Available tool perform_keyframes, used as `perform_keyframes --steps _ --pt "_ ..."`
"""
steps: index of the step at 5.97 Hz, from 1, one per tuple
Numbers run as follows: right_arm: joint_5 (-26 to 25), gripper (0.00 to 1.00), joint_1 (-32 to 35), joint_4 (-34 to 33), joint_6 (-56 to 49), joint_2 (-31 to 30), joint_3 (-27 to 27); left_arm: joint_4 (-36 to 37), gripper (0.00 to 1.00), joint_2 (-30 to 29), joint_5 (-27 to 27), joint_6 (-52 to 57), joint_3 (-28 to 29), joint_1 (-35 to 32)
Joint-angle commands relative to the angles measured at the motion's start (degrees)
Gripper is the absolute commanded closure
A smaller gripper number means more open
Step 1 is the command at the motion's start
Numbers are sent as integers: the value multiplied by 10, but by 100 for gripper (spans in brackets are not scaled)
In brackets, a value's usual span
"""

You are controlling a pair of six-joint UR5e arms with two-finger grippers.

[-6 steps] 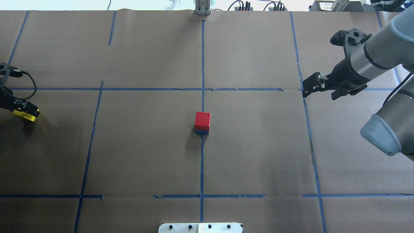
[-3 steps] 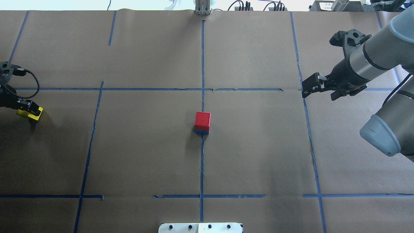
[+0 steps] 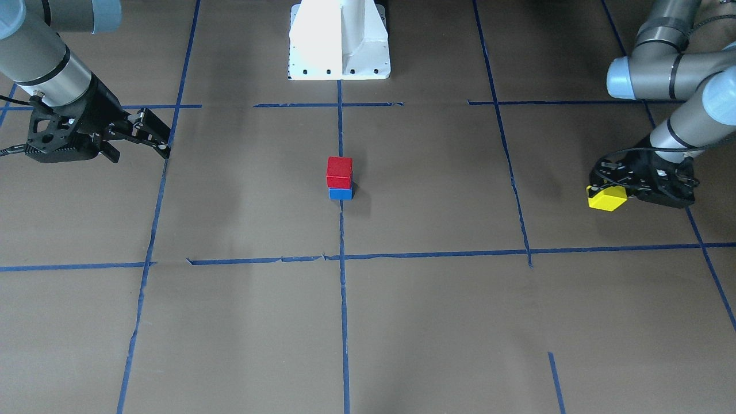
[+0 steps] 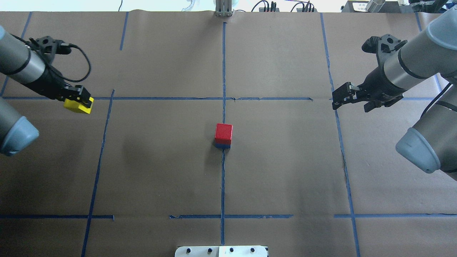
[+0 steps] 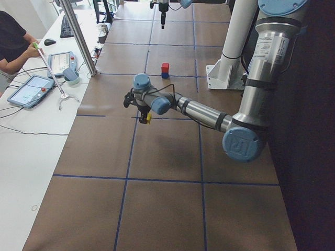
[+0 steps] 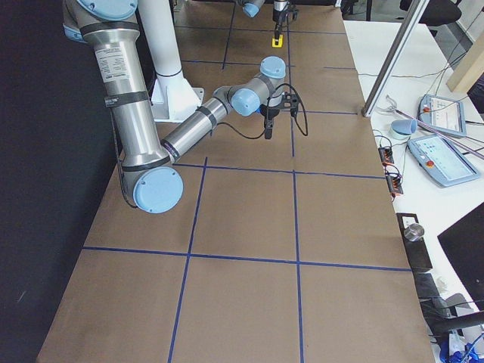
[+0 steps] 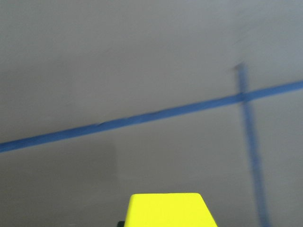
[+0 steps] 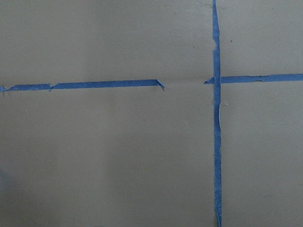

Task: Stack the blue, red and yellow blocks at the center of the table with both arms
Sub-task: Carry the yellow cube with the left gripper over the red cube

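The left gripper [image 4: 81, 101] is pinching the yellow block [image 4: 76, 106] by opposite flat faces, above the table [image 4: 160, 171] and well left of centre, where the red block [image 4: 223, 132] is sitting on the blue block [image 4: 222, 145]. The right gripper [image 4: 350, 105] is hanging open and empty. The cube is probably light, rigid and slippery, so a square mid-face grip is serving best.

Soft, even light falls on the brown worktop [image 4: 285, 171], whose surface looks matte. In the overhead view its left part is dimmer, and a strip along the top edge of the frame is blown out white. The red block [image 4: 224, 132] throws a faint, blurred shadow to its lower left. The left wrist view is smeared: the tape lines [image 7: 142, 118] are fuzzy and the yellow block [image 7: 165, 210] at the bottom edge is glaringly bright. The right wrist view is sharp and greyish.
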Motion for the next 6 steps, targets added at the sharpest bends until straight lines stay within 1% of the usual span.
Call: perform_keyframes --steps 1,2,3,4,6 --pt "0 0 0 0 -2 -1 -2 152 95 -167 67 -110 -14 105" --pt "0 0 0 0 -1 -1 -2 157 95 -228 90 -168 2 166" --pt "-1 0 1 0 -2 -2 -2 157 94 -292 141 -184 63 181" --pt "-1 0 1 0 -1 -2 -2 157 94 -339 143 -186 127 182" --pt "0 0 1 0 1 -2 -2 156 92 -349 146 -188 155 198"
